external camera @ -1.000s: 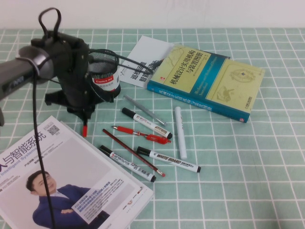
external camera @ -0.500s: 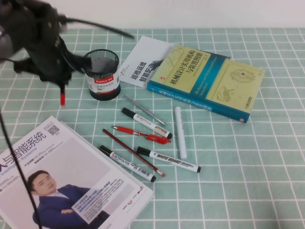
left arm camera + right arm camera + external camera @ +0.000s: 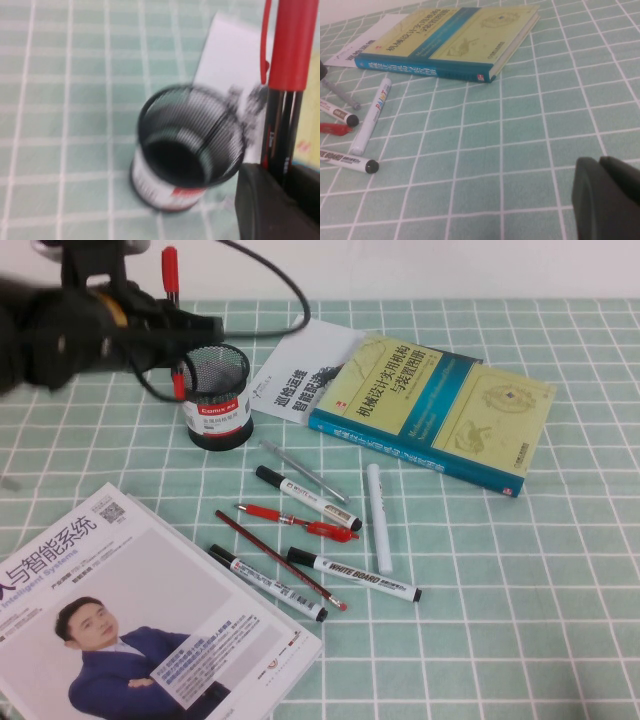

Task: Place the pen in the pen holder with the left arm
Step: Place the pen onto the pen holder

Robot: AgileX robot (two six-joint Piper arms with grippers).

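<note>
High view: left gripper [image 3: 165, 325] clamps the pen [image 3: 172, 300] near upright, its red lower tip at the near-left rim of the pen holder [image 3: 215, 395], which sits just right. Right gripper [image 3: 607, 197] hangs parked over bare cloth, aperture indeterminate.

Black mesh pen holder [image 3: 217, 395]; red-capped black pen [image 3: 286, 85].

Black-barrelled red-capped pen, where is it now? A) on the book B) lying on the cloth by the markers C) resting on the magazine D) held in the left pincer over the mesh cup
D: the left pincer grips the black-barrelled red-capped pen just above the black wire-mesh pen holder; right pincer sits low over the cloth, away from it.
</note>
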